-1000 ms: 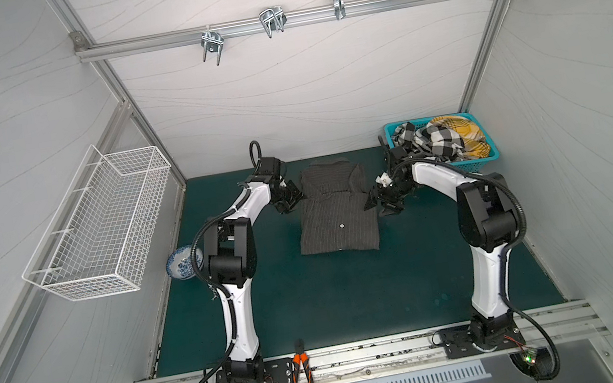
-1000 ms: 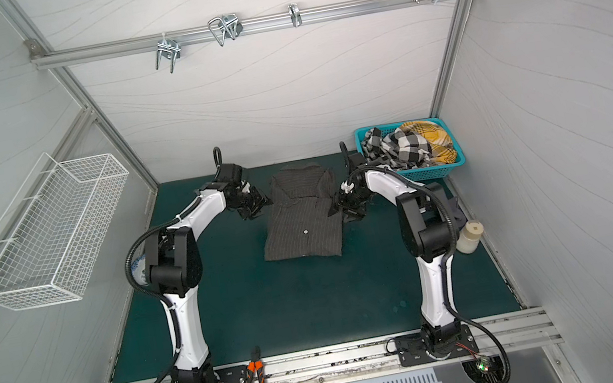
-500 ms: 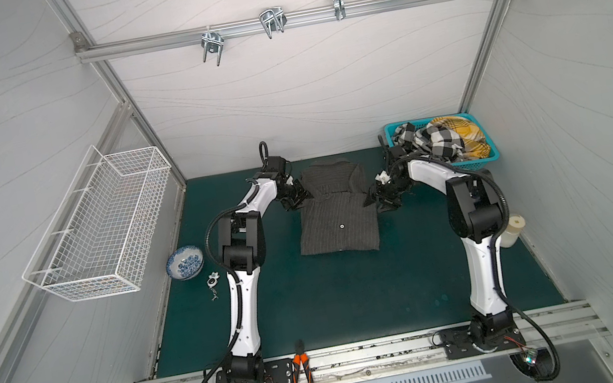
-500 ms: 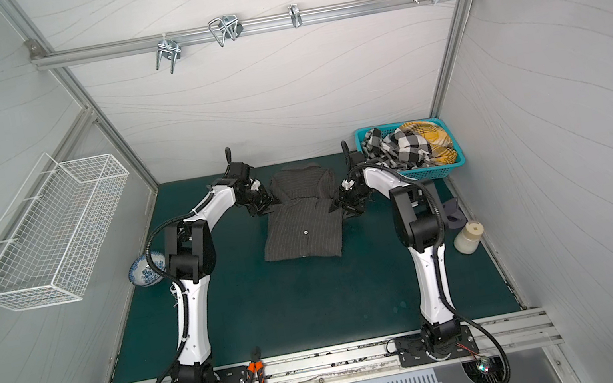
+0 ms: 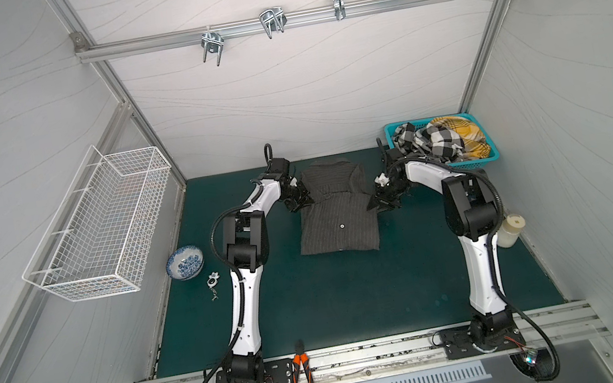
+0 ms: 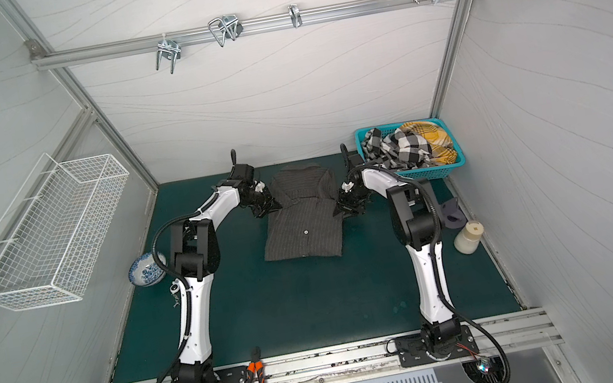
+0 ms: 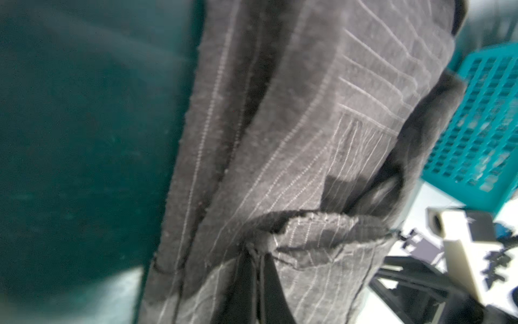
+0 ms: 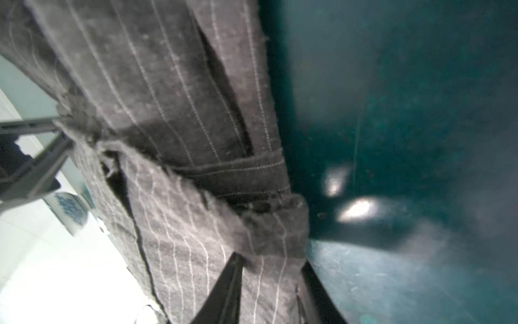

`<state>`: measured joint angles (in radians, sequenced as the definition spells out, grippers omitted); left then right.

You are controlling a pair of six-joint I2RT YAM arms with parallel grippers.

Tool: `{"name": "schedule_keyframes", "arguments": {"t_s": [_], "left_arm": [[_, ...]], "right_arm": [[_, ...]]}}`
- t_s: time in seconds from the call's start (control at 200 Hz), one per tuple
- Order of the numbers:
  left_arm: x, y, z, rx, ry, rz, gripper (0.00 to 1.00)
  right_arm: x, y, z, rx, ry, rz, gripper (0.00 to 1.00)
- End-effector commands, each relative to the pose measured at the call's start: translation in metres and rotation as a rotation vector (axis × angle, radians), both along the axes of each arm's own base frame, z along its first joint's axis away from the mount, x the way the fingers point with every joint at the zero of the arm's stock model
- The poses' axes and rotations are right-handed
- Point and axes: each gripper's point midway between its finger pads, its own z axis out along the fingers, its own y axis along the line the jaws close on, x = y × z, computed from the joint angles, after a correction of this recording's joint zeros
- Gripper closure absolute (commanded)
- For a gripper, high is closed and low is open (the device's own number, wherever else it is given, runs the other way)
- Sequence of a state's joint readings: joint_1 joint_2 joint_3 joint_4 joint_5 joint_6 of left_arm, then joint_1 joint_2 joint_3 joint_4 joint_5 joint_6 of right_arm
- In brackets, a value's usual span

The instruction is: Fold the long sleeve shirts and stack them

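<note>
Left gripper (image 5: pixel 300 202) clamps a side edge of the soft, limp shirt (image 5: pixel 336 217) between its fingertips, and right gripper is closing on the other; lifted unevenly, it'll likely sag.

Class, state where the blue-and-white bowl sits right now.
In both top views the blue-and-white bowl sits at the green mat's left edge, near the white wire basket, just left of the left arm, with a keyring beside it.

Wire basket (image 5: pixel 101 231), patterned bowl (image 5: pixel 185 262), pliers (image 5: pixel 301 374), teal crate (image 5: pixel 477 162)
</note>
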<state>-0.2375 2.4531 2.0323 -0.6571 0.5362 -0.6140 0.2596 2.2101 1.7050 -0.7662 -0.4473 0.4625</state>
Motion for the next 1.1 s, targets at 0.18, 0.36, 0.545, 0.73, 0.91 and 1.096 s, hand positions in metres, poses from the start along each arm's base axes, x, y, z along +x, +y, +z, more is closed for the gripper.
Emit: {"name": "schedule_keyframes", "arguments": {"t_s": [0.18, 0.36, 0.545, 0.73, 0.91, 1.096], "left_arm": [[0.003, 0.022, 0.03, -0.016, -0.09, 0.083, 1.0], [-0.011, 0.043, 0.045, -0.012, -0.131, 0.151, 1.0], [-0.023, 0.048, 0.066, -0.035, -0.175, 0.17, 1.0], [-0.039, 0.051, 0.072, -0.046, -0.173, 0.191, 1.0], [-0.054, 0.081, 0.062, 0.02, -0.177, 0.269, 1.0], [-0.047, 0.097, 0.037, 0.069, -0.126, 0.287, 1.0]], "right_arm": [[0.011, 0.013, 0.023, 0.017, -0.078, 0.047, 0.96], [0.007, 0.025, 0.043, 0.019, -0.133, 0.07, 1.0], [0.005, 0.031, 0.061, 0.006, -0.177, 0.084, 1.0], [0.003, 0.043, 0.076, 0.027, -0.206, 0.107, 1.0], [0.008, 0.054, 0.062, 0.019, -0.183, 0.134, 1.0], [0.019, 0.06, 0.023, -0.005, -0.108, 0.148, 1.0]]}}
